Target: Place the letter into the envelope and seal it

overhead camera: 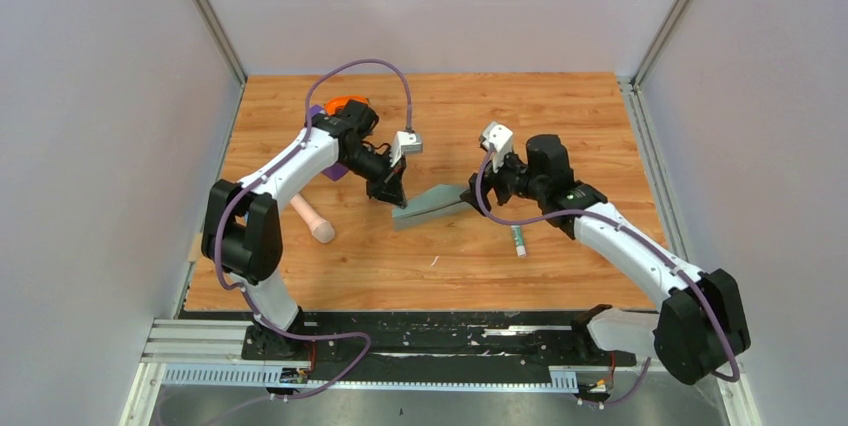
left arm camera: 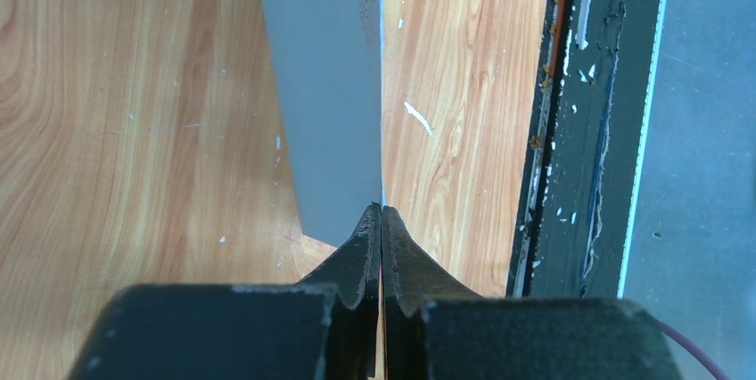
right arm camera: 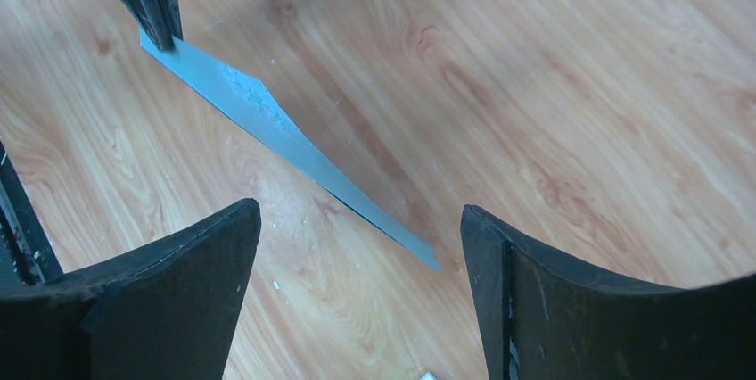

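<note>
From above: envelope (overhead camera: 432, 206) pinched at its left end in the left gripper (overhead camera: 397, 198), tilted above the table (overhead camera: 560, 116); right gripper (overhead camera: 478, 191) just beside the other end. Left wrist: clenched on the envelope's edge. Right wrist: spread wide, grasping nothing — no letter visible, perhaps already inside. Probably at sealing; next, take the free end and press it shut.

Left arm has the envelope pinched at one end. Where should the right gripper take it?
Take the envelope at its free end, opposite the left gripper, approaching from the robot's right. It hangs edge-on ahead of the open right gripper, so closing should pinch both faces.
</note>
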You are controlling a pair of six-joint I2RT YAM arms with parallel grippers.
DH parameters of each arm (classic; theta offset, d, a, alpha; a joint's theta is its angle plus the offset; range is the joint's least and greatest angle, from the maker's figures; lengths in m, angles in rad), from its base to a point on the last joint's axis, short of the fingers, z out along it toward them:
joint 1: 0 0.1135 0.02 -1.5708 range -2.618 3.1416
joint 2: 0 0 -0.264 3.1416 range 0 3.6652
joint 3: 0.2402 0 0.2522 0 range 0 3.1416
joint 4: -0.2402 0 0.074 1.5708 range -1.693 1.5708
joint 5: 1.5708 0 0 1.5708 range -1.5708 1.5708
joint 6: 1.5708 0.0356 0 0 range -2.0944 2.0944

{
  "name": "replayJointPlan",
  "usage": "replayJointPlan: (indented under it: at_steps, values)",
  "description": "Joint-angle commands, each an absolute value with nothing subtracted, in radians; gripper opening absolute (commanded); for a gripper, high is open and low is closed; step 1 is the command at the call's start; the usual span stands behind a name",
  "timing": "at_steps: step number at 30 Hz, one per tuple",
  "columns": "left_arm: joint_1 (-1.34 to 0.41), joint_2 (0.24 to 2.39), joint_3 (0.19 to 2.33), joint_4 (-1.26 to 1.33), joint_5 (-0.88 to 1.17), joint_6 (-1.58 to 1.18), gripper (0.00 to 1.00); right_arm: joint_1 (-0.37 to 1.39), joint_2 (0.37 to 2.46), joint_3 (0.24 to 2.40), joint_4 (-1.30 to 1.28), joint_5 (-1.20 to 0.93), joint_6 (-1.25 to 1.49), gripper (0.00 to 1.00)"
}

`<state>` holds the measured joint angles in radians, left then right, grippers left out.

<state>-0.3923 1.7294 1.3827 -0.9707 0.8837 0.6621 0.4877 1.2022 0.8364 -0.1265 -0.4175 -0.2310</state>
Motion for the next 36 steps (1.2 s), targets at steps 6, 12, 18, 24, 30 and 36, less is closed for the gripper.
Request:
replayJointPlan:
  at_steps: [6,12,18,24,30,36]
  values:
    - [-0.390,1.695,1.416,-1.010,0.874,0.717,0.00,0.486,1.396,0.961,-0.178,-0.670,-0.433,0.82]
    - [-0.390,1.692,1.428,-1.013,0.871,0.720,0.00,0.526,1.508,1.033,-0.231,-0.720,-0.459,0.58]
    - [-0.390,1.679,1.449,-1.028,0.851,0.727,0.00,0.526,1.517,1.041,-0.237,-0.735,-0.406,0.07]
    - [-0.388,1.634,1.503,-0.985,0.761,0.661,0.47,0.526,1.526,1.121,-0.291,-0.796,-0.182,0.00]
    - [-0.361,1.526,1.604,-0.949,0.715,0.593,0.74,0.526,1.503,1.156,-0.274,-0.987,0.117,0.00]
    - [-0.359,1.498,1.608,-0.891,0.647,0.499,0.79,0.499,1.617,1.100,-0.203,-0.914,0.281,0.00]
